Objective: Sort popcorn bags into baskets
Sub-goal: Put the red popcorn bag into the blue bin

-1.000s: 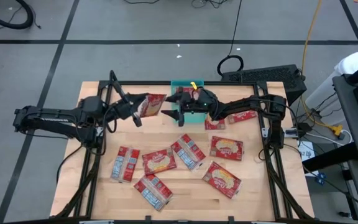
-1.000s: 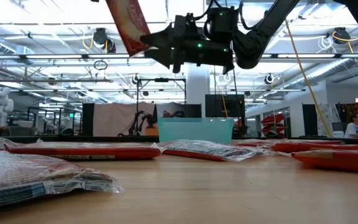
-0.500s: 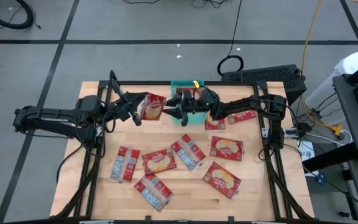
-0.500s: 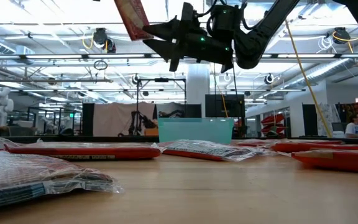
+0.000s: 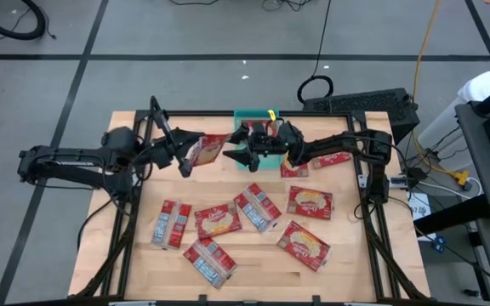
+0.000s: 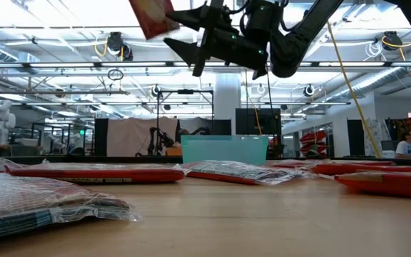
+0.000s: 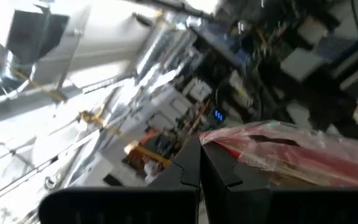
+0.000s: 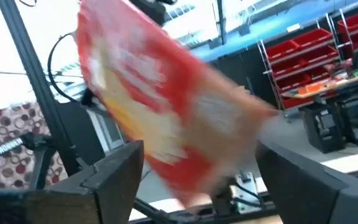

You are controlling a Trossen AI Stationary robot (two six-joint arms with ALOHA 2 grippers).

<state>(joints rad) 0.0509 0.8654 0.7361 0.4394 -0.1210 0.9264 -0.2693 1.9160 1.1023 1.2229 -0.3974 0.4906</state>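
Note:
My left gripper [image 5: 183, 157] is shut on one red popcorn bag [image 5: 204, 150], high above the table's far middle. The bag also shows at the top of the low view [image 6: 148, 11]. My right gripper [image 5: 235, 150] is open and faces it from the right. In the right wrist view its fingers [image 8: 114, 168] stand on either side of the bag's free end [image 8: 166, 106]. The teal basket [image 5: 249, 114] sits at the far edge, partly hidden by my right arm. Several more bags [image 5: 258, 206] lie flat on the table. My left gripper pinches the bag at its left end [image 7: 213, 138] between its two shut fingers [image 7: 191, 171]. It comes from the table's left, roughly level. The bag is lifted clear and sticks out toward my right gripper. My right gripper: I cannot tell whether its open fingers touch the bag.
Bags lie across the near half of the table [image 5: 218, 220] [image 5: 310, 201] [image 5: 304, 245] [image 5: 209, 260] [image 5: 171, 223]. Two more lie under my right arm [image 5: 294, 168] [image 5: 334, 157]. The basket [image 6: 225, 150] stands behind the bags in the low view. Bare wood lies along the left and right edges.
Both grippers have risen. My left gripper has carried the bag higher, and its top now leaves the low view. My right gripper has stayed open and is about as near the bag's free end as before.

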